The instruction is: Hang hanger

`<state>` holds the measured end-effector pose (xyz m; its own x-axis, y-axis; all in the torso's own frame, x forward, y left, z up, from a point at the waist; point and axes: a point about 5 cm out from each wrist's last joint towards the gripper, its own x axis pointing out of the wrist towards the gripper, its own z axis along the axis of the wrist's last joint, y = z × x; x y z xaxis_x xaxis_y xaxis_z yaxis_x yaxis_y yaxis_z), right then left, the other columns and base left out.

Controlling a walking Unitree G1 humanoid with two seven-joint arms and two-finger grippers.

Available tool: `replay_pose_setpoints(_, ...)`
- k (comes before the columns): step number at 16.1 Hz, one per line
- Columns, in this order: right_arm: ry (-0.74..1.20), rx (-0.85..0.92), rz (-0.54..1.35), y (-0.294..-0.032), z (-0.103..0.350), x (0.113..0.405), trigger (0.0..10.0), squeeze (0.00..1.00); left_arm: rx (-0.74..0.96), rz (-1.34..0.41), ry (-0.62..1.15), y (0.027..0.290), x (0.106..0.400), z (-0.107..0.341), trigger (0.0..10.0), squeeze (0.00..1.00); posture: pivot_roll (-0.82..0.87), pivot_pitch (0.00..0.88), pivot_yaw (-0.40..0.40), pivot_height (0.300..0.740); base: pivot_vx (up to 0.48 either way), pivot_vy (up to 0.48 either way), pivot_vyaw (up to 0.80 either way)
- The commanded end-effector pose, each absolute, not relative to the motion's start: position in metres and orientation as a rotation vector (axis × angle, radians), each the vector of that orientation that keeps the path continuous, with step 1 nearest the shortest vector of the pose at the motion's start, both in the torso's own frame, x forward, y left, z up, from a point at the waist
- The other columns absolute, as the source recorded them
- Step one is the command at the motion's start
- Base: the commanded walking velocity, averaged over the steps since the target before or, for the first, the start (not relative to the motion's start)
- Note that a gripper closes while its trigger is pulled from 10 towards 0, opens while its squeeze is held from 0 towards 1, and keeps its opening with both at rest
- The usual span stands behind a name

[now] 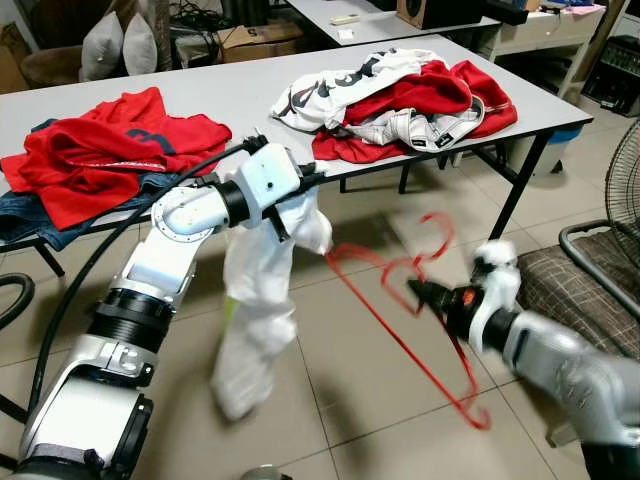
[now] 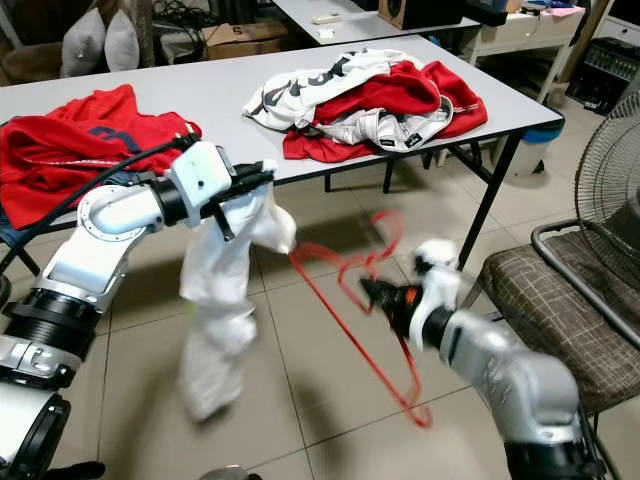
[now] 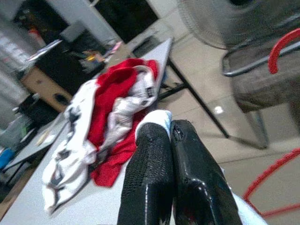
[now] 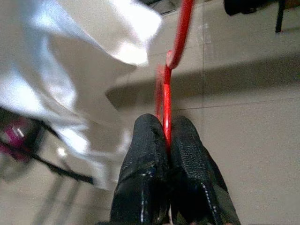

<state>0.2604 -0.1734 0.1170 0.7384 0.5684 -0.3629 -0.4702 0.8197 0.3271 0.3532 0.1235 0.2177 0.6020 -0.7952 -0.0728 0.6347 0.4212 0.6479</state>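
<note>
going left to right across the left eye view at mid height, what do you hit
left hand clamped on the white garment → red hanger → right hand gripping it → chair

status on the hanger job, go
Left gripper shut on white garment, held in front of the grey table. Right gripper shut on red hanger, low over floor. Hanger not in garment yet.

Left end effector (image 1: 300, 200) clamped, arm raised, right end effector (image 1: 418, 292) pinched, extended
</note>
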Motion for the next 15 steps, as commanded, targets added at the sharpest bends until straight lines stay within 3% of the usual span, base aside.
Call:
replay_pose_setpoints(1, 0.347, 0.159, 0.641, -0.167, 0.134, 0.262, 10.0, 0.0, 0.713, -0.963, -0.301, 0.116, 0.353, 0.227, 10.0, 0.0, 0.0, 0.0, 0.045, 0.74, 0.0, 0.0, 0.0)
replay_pose_setpoints(6, 0.134, 0.073, 0.766, -0.168, 0.163, 0.261, 10.0, 0.0, 0.758, -1.081, -0.248, 0.114, 0.347, 0.218, 10.0, 0.0, 0.0, 0.0, 0.045, 0.74, 0.0, 0.0, 0.0)
replay_pose_setpoints(10, 0.138, -0.065, 0.852, -0.168, 0.161, 0.248, 10.0, 0.0, 0.772, -1.05, -0.232, 0.123, 0.353, 0.221, 10.0, 0.0, 0.0, 0.0, 0.042, 0.74, 0.0, 0.0, 0.0)
replay_pose_setpoints(13, 0.083, 0.001, 0.837, -0.193, 0.171, 0.245, 10.0, 0.0, 0.688, -1.161, -0.091, 0.14, 0.348, 0.212, 10.0, 0.0, -0.01, 0.0, 0.043, 0.74, 0.0, 0.0, 0.0)
replay_pose_setpoints(15, 0.089, -0.01, 0.83, -0.209, 0.175, 0.244, 10.0, 0.0, 0.718, -1.217, 0.068, 0.152, 0.348, 0.193, 10.0, 0.0, -0.02, 0.0, 0.043, 0.74, 0.0, 0.0, 0.0)
